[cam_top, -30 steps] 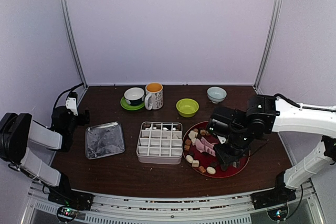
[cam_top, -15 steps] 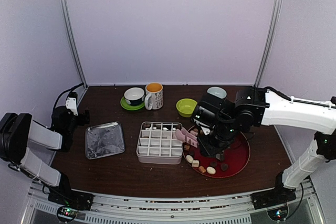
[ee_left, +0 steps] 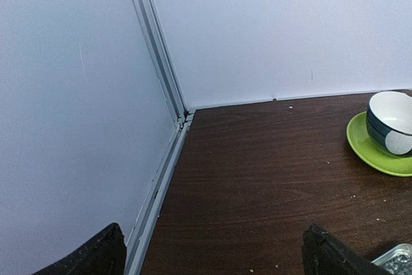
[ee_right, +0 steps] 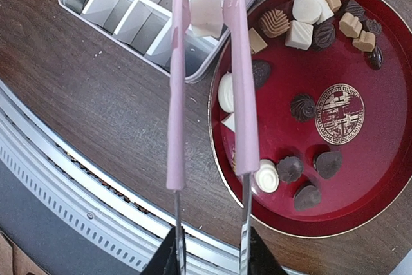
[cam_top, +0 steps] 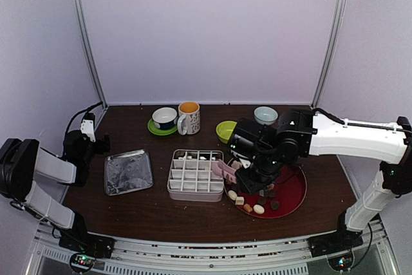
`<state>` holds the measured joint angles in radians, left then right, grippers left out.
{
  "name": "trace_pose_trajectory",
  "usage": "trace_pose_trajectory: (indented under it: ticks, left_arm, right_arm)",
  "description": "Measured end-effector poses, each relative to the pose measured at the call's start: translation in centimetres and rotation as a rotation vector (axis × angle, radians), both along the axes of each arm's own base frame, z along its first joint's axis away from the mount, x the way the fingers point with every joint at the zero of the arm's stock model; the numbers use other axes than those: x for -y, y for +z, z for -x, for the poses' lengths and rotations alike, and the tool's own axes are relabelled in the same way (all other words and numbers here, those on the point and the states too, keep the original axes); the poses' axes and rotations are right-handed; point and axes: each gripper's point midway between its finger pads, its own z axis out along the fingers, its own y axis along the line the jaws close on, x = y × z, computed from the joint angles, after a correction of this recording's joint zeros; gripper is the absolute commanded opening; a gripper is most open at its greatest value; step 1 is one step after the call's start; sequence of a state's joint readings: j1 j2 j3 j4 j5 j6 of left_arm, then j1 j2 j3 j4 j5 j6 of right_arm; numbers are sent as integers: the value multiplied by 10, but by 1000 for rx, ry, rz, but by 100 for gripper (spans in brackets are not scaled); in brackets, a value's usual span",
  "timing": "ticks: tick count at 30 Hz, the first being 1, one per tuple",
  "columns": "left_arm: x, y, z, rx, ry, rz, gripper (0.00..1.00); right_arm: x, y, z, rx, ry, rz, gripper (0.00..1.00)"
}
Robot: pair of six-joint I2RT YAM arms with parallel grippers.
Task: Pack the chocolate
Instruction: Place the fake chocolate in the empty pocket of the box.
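With the right hand (ee_right: pixel 212 259) clamped on the pink tongs (ee_right: pixel 235 62), whose tips pinch a cream chocolate cube (ee_right: pixel 206 12) above the divided tray (ee_right: pixel 116 33) beside the red plate (ee_right: pixel 380 127), centre it over what looks like an empty cell, lower, then ease the squeeze slowly

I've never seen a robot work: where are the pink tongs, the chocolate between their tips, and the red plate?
pink tongs (ee_right: pixel 242 94), right wrist view, on the pink arm nearer the plate
chocolate piece (ee_right: pixel 206 11), right wrist view, on its pale face
red plate (ee_right: pixel 386 127), right wrist view, on bare red floor
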<state>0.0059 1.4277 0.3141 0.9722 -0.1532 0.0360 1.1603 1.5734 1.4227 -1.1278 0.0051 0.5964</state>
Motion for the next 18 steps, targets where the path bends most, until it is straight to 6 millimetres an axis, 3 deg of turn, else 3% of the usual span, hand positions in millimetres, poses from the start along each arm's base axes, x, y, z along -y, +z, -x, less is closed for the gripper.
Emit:
trace_pose_trajectory:
  ticks: [18]
  left_arm:
    - [0,0,0,0,0,0,98]
  right_arm:
    - [0,9,-12,67,-20,1,31]
